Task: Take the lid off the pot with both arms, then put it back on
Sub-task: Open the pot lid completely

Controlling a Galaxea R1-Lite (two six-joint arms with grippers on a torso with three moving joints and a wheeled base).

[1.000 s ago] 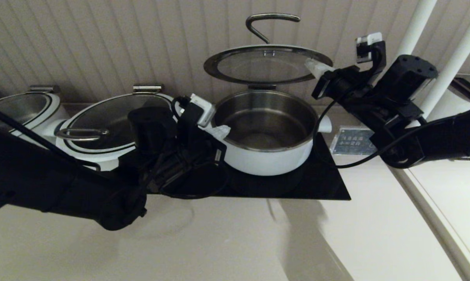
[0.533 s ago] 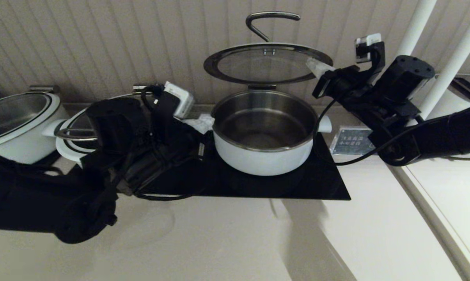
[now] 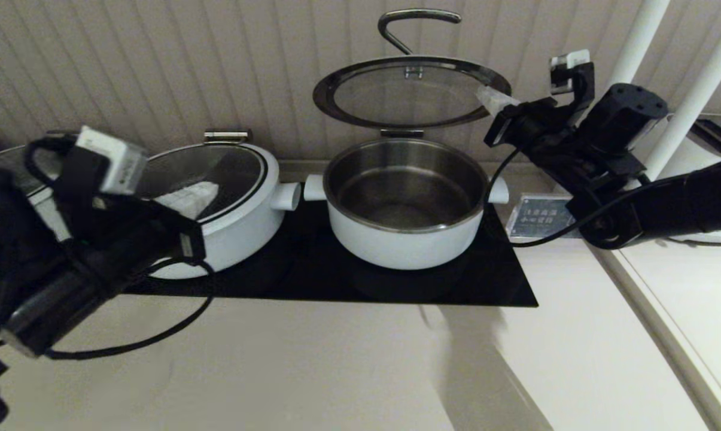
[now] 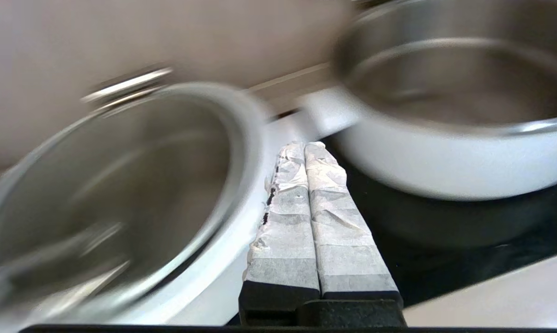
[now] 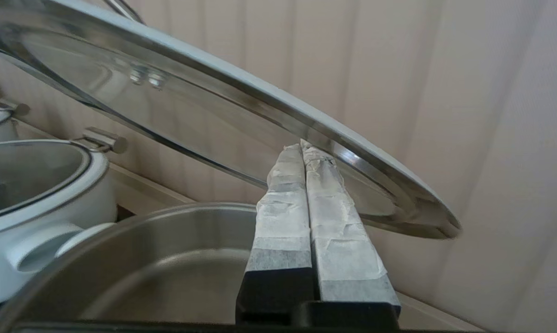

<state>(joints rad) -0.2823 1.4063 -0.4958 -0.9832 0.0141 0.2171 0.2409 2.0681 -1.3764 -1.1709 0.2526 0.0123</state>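
Note:
The glass lid (image 3: 411,90) with its loop handle hangs tilted above the open white pot (image 3: 405,203) on the black cooktop. My right gripper (image 3: 495,99) is shut, with its taped tips pressed under the lid's right rim; the right wrist view shows the tips (image 5: 301,148) touching the steel rim of the lid (image 5: 213,106) above the pot (image 5: 167,259). My left gripper (image 3: 183,200) is shut and empty, well left of the pot, in front of the neighbouring wide pot. In the left wrist view its tips (image 4: 303,148) lie between that wide pot and the pot (image 4: 444,138).
A wider white pot with a lid (image 3: 228,179) stands left of the pot on the black cooktop (image 3: 456,281). A small sign plate (image 3: 537,218) lies right of the pot. White poles (image 3: 689,102) rise at the right. A ribbed wall is close behind.
My left arm has swung away from the pot's left side, far to the left and towards me. The lid has risen slightly. My right gripper stays at the lid's right rim.

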